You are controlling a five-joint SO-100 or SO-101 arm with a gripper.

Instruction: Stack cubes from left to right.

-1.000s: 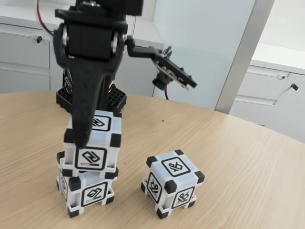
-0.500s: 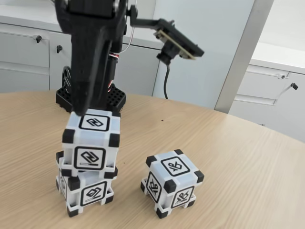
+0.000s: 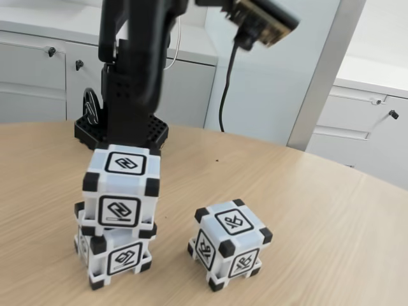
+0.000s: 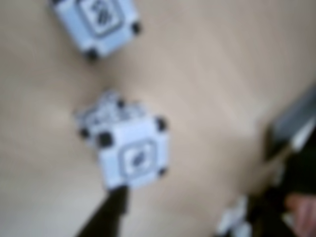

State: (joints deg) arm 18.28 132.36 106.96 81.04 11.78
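Note:
Two cubes stand stacked at the left of the fixed view: the top cube (image 3: 121,185) sits slightly askew on the bottom cube (image 3: 115,255). A third cube (image 3: 229,245) stands alone on the table to their right. My black gripper (image 3: 137,105) hangs above the stack, clear of it, open and holding nothing. The blurred wrist view looks down on the stack's top cube (image 4: 133,153), with the lone cube (image 4: 98,19) at the upper left. One black finger (image 4: 111,210) shows just below the stack.
The arm's black base (image 3: 121,135) stands right behind the stack. The wrist camera board (image 3: 261,22) and its cable hang at the upper middle. The round wooden table (image 3: 331,223) curves away at the right, with grey cabinets (image 3: 38,83) behind.
The gripper has let go of the top cube and risen straight up off the stack. All three cubes stayed put.

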